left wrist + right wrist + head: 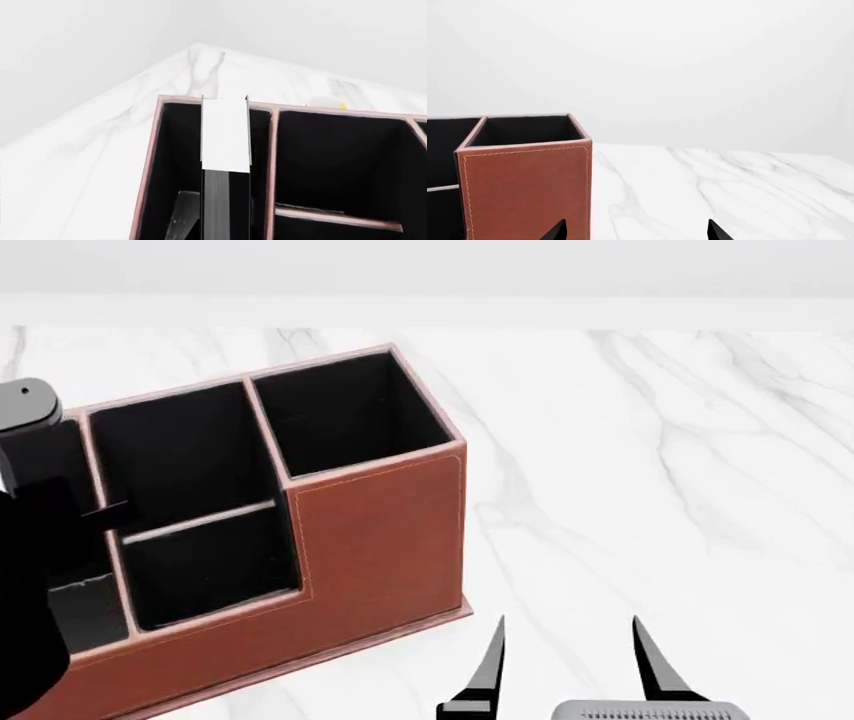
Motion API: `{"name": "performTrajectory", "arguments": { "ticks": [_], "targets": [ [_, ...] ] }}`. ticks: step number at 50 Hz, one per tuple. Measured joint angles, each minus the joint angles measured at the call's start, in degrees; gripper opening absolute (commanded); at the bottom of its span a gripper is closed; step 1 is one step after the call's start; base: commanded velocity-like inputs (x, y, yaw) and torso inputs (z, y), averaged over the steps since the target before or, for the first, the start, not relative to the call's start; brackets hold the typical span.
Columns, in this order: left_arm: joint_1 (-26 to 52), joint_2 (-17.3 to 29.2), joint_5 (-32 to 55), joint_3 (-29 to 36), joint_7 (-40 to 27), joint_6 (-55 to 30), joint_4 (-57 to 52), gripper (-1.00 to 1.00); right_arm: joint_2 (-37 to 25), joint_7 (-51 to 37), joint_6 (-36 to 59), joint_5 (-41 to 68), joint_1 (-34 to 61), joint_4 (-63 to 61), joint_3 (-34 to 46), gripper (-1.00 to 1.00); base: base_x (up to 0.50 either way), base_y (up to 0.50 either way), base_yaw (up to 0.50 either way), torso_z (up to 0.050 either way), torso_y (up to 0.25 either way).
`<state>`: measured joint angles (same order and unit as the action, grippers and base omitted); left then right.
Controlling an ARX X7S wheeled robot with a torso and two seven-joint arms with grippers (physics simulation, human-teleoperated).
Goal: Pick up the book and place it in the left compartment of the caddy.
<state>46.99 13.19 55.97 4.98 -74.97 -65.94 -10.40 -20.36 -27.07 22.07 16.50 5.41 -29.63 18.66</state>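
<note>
Currently the book [225, 170] is held upright above the left compartment [173, 150] of the caddy [380, 530] — white page edges facing up. Left gripper is closed on the book. Right gripper [567, 660] hovers over the marble table [667, 460], fingers spread, holding nothing.

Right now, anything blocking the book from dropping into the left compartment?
Nothing visible. In the left wrist view the book is held upright, still above the left compartment of the caddy, clear of the divider.
</note>
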Motion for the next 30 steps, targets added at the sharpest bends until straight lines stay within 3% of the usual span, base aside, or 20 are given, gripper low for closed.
{"name": "performTrajectory", "arguments": {
  "ticks": [30],
  "targets": [
    [-0.2,0.9,-2.5,3.7,4.4,3.6,4.8,-1.00,-0.4,-0.4,-0.4,0.4,0.0,0.2,0.3,1.00,0.00,0.00,0.00,0.000,0.002]
  ]
}}
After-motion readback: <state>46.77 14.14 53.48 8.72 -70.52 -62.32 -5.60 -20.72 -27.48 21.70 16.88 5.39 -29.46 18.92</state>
